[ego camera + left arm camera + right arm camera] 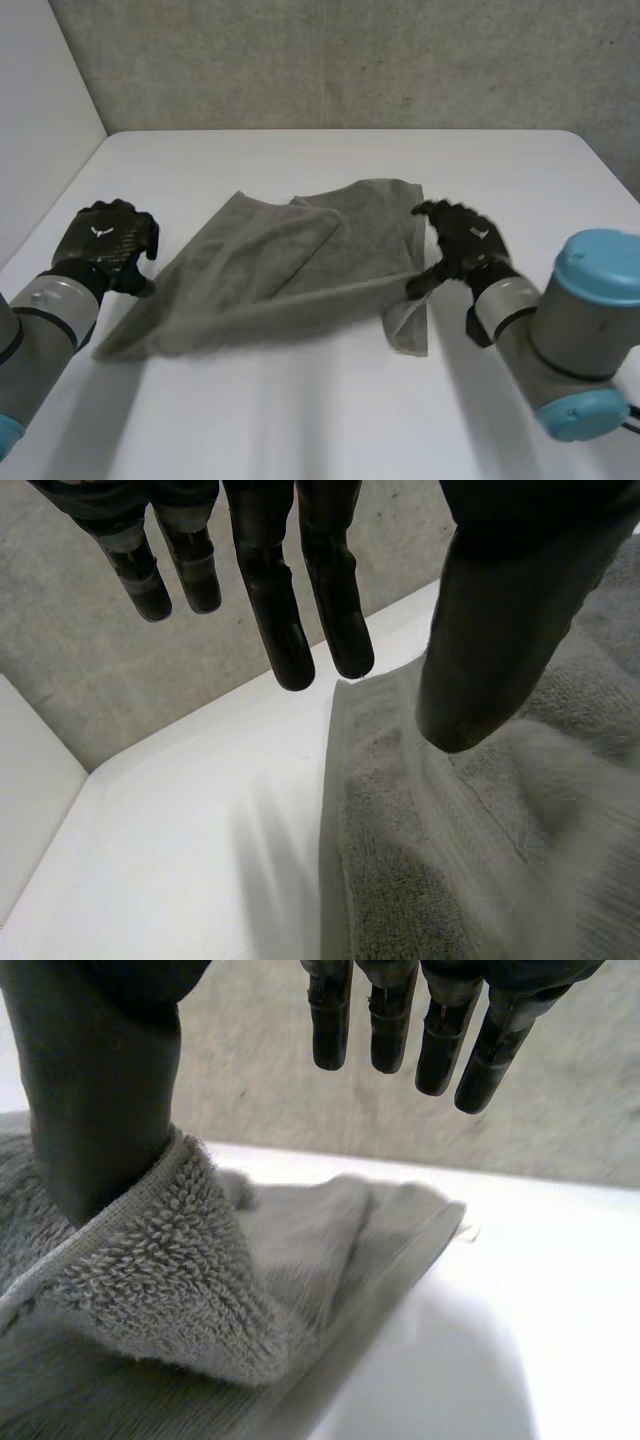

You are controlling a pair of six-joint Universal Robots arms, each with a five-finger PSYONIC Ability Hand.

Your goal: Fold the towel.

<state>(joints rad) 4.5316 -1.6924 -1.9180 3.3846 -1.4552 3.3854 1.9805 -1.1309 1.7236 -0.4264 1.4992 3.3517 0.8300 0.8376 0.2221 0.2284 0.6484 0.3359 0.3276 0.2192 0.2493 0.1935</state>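
Observation:
A grey towel lies rumpled on the middle of the white table, with one flap folded over its far part. My left hand hovers just off the towel's left edge. In the left wrist view its fingers hang straight, and the thumb is above the towel's hem with nothing held. My right hand is at the towel's right edge. There a raised fold of towel rests against its thumb, while the fingers stay straight and apart from the cloth.
A grey concrete-like wall runs behind the table's far edge. A white panel stands along the left side. Bare table surface lies in front of the towel and to its right.

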